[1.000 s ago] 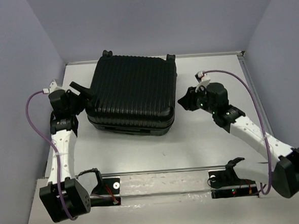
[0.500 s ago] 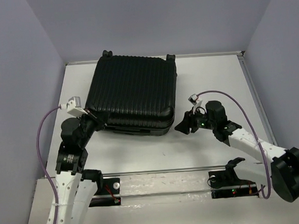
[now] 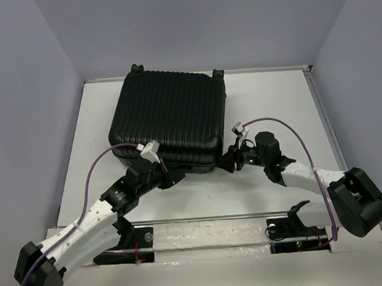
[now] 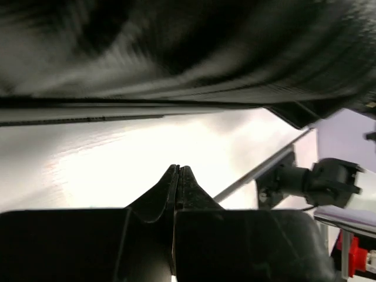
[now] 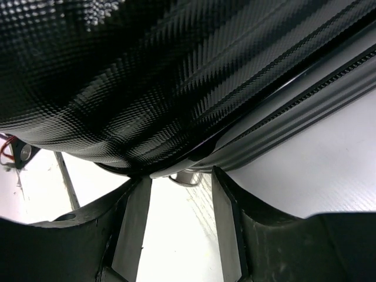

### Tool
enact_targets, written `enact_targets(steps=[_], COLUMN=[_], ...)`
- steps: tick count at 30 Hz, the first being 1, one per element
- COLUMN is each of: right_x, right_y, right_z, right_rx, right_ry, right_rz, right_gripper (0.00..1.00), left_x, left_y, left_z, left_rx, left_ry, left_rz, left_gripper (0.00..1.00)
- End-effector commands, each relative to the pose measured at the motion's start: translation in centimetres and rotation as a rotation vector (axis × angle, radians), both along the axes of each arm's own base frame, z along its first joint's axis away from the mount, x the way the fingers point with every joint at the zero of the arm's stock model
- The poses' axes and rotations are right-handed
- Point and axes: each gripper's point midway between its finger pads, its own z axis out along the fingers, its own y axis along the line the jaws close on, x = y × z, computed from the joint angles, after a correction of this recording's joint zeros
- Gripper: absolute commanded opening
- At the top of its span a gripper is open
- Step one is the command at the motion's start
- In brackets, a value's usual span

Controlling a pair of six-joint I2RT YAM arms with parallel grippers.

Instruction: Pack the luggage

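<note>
Likely heavy, stiff and slick, the luggage takes grip at its near-edge seam; left gripper pressed together empty, right gripper spread.

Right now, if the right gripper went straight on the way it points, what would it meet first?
The near corner of the black suitcase, around its zip seam. The right gripper, jaws open, sits close in front of it, though depth is unclear.
</note>
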Motion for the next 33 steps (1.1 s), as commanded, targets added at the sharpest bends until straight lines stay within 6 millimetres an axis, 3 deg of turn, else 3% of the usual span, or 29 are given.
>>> enact_targets(steps=[1,7,12,14,15,16,17,19,20,23,26,27,29,31,32,33], right_x=[1.7,1.8,2.2,1.1,1.4,0.2,-0.9,-3.3,-3.8,-6.9,-8.7,-8.7,-9.2,-9.7,-9.4,-8.3], right_y=[1.2,1.5,1.6,1.9,1.8,2.5,2.6,3.7,3.3,3.9,4.4,5.1,6.1,8.7,9.7,10.2], right_z=[3.2,3.8,4.9,4.5,4.5,5.0,3.8,3.7,2.0,1.0,0.4,1.4,1.0,2.6,1.0,1.0], right_rx=[0.076,0.125,0.170,0.175,0.174,0.183,0.154,0.135,0.071,0.022,-0.029,-0.022,-0.047,-0.026,-0.082,-0.099], right_ry=[-0.159,-0.198,-0.231,-0.211,-0.209,-0.212,-0.172,-0.164,-0.115,-0.056,-0.022,-0.027,-0.003,-0.021,-0.022,-0.032], right_rz=[-0.007,-0.023,-0.053,-0.050,-0.071,-0.052,-0.048,-0.034,-0.070,-0.057,-0.057,-0.055,-0.033,0.010,-0.020,-0.063], right_gripper=[0.50,0.40,0.14,0.07,0.07,0.07,0.07,0.07,0.07,0.07,0.07,0.07,0.07,0.07,0.07,0.07], left_x=[3.0,4.8,5.5,5.7,5.8,6.0,6.1,6.5,6.8,7.4,7.7,7.6,7.7,7.8,7.7,7.7], left_y=[-1.7,-1.6,-2.1,-2.4,-2.5,-2.6,-2.9,-3.2,-3.5,-4.2,-5.2,-5.8,-6.5,-7.0,-7.3,-7.4], left_z=[3.0,3.0,3.2,3.5,3.8,3.6,4.1,4.3,4.7,5.5,6.5,6.5,7.2,7.1,7.1,7.2], left_rx=[-0.064,-0.028,-0.041,-0.055,-0.063,-0.062,-0.075,-0.075,-0.079,-0.087,-0.101,-0.097,-0.106,-0.104,-0.107,-0.112], left_ry=[-0.102,-0.132,-0.145,-0.148,-0.156,-0.153,-0.161,-0.161,-0.168,-0.179,-0.190,-0.188,-0.197,-0.190,-0.186,-0.186], left_rz=[0.071,0.126,0.131,0.133,0.134,0.134,0.134,0.136,0.134,0.128,0.115,0.107,0.101,0.089,0.083,0.078], left_gripper=[0.07,0.07,0.07,0.07,0.07,0.07,0.07,0.07,0.07,0.07,0.07,0.07,0.07,0.07,0.07,0.07])
